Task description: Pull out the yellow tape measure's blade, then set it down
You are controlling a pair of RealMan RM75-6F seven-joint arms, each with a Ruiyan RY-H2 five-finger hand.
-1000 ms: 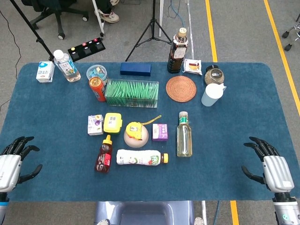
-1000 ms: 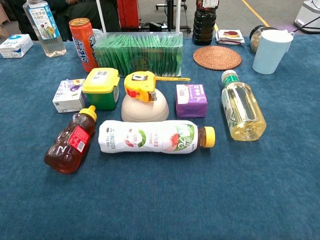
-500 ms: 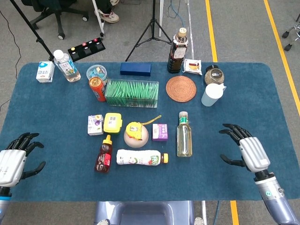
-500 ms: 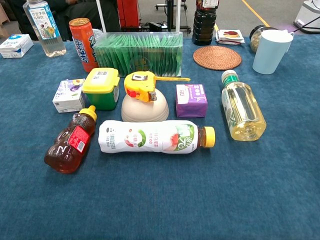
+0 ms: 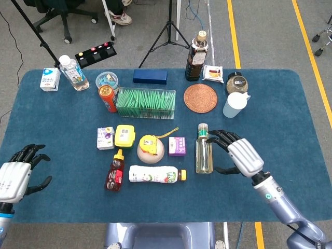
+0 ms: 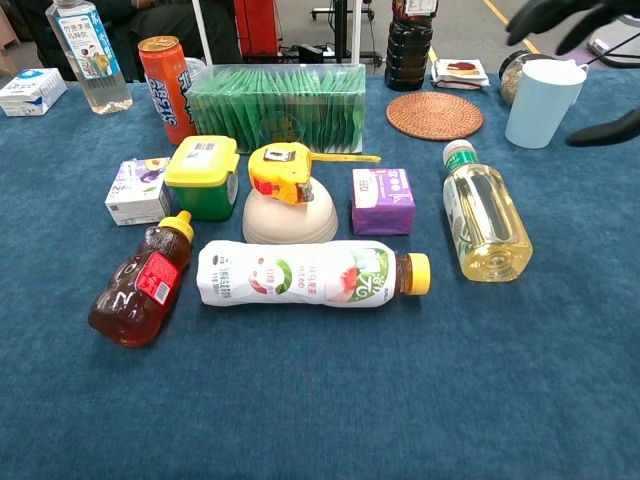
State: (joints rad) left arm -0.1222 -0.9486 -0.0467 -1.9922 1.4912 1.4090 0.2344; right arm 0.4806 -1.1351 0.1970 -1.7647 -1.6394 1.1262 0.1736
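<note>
The yellow tape measure (image 5: 149,143) (image 6: 281,170) rests on top of an upturned cream bowl (image 5: 151,153) (image 6: 290,217) near the table's middle. A short yellow strap (image 5: 168,133) (image 6: 345,157) sticks out to the right. My right hand (image 5: 238,154) hovers open, fingers spread, just right of the lying oil bottle (image 5: 203,149) (image 6: 484,213), well right of the tape measure. In the chest view only its dark fingers (image 6: 560,14) show at the top right. My left hand (image 5: 15,174) stays open near the table's front left edge, far from the tape.
Around the bowl lie a purple carton (image 5: 177,146), a yellow-lidded green tub (image 5: 125,136), a honey bear bottle (image 5: 114,170) and a lying drink bottle (image 5: 155,174). Behind stand a green packet box (image 5: 145,102), an orange can (image 5: 107,97), a woven coaster (image 5: 200,97) and a pale blue cup (image 5: 234,104).
My right hand has swept left and forward from the table's front right edge to beside the oil bottle. The left hand has shifted only slightly. The tape measure has not moved.
</note>
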